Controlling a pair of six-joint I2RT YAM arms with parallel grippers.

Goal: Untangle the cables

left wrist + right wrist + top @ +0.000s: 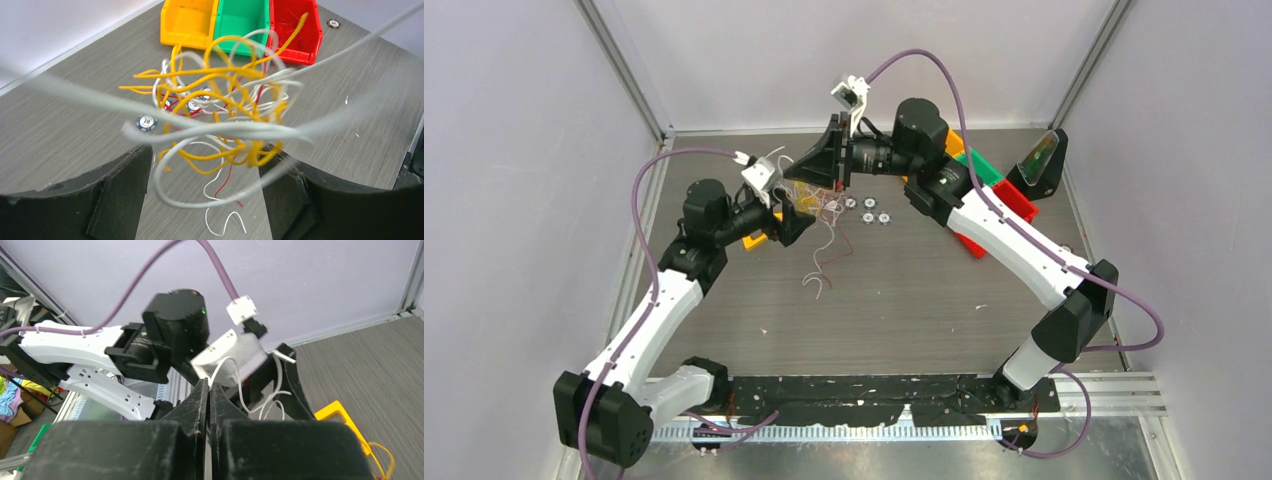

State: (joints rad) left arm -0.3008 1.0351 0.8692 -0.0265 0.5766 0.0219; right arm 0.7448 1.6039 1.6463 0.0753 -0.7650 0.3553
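Note:
The cables [220, 95] are a loose tangle of yellow, white and red strands hanging above the table, their ends trailing down onto it [824, 245]. My left gripper [209, 150] is open. A white loop and some yellow strands hang between its fingers, and a yellow knot lies against the right fingertip [280, 160]. In the top view the left gripper [799, 215] sits just below the right gripper [794, 174]. My right gripper [210, 385] is shut, and a white cable [239, 385] comes out from its tips.
Yellow [190, 22], green [242, 22] and red [292, 25] bins stand in a row beyond the tangle. Several poker chips [867, 212] lie on the table under the cables. Another yellow bin [754, 240] sits by the left arm, and a black stand [1039, 165] at the back right.

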